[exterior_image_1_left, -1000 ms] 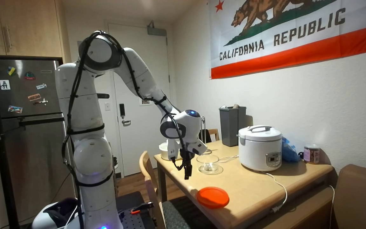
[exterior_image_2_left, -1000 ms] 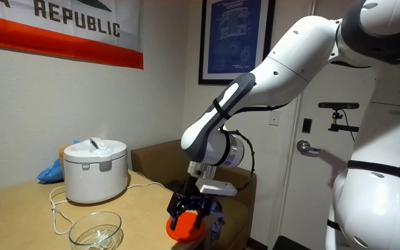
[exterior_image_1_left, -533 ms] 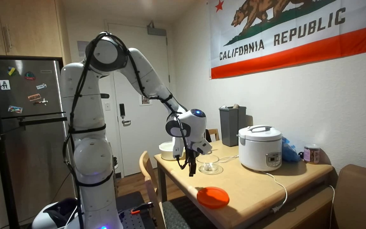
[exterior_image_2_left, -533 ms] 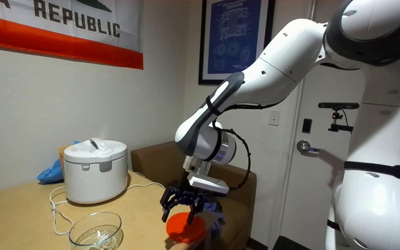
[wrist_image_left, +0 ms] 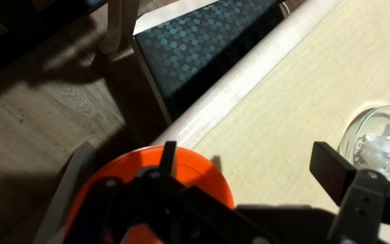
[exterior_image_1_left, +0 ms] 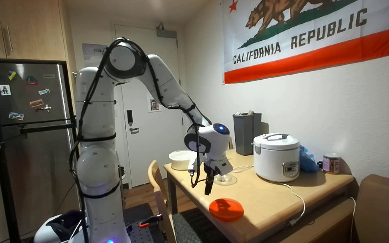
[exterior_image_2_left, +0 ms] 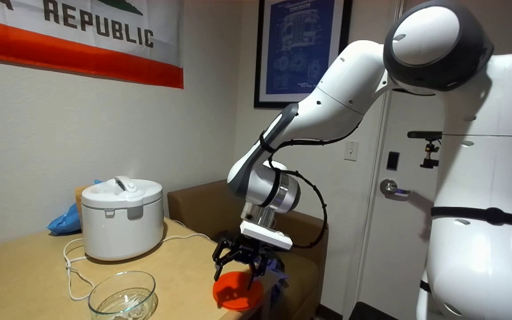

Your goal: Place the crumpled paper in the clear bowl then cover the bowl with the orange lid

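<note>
The crumpled paper lies inside the clear bowl, at the right edge of the wrist view. Flat on the table near its edge is the orange lid, also seen in an exterior view as the orange lid. My gripper hangs above the lid, pointing down, with its shadow falling on it. In the wrist view my gripper is spread wide with nothing between its fingers. One finger overlaps the lid there; the other lies toward the bowl. The gripper's dark body covers much of the lid.
A white rice cooker with a white cable stands behind the bowl. Farther along are an opaque white bowl and a grey bin. A chair sits beside the table edge.
In an exterior view the gripper has moved right, dropping a little over the lid. The lid, bowl and paper have stayed put, and the fingers remain apart.
</note>
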Controlling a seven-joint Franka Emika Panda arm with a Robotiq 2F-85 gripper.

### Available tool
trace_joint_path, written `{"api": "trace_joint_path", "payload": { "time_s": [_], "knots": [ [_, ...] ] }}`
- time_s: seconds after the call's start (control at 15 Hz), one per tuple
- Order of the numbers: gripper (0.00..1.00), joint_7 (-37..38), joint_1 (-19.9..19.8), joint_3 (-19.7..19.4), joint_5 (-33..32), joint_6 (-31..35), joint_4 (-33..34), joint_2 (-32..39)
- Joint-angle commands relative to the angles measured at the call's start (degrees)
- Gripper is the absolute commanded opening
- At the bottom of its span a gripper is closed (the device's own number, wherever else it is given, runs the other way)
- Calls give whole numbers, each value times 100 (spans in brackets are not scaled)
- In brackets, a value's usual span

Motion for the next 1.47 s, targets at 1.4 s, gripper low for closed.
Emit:
{"api": "trace_joint_path", "payload": {
  "time_s": [1.4],
  "knots": [
    [74, -1023, -908, -335, 2092, -525, 406, 1486]
  ]
}}
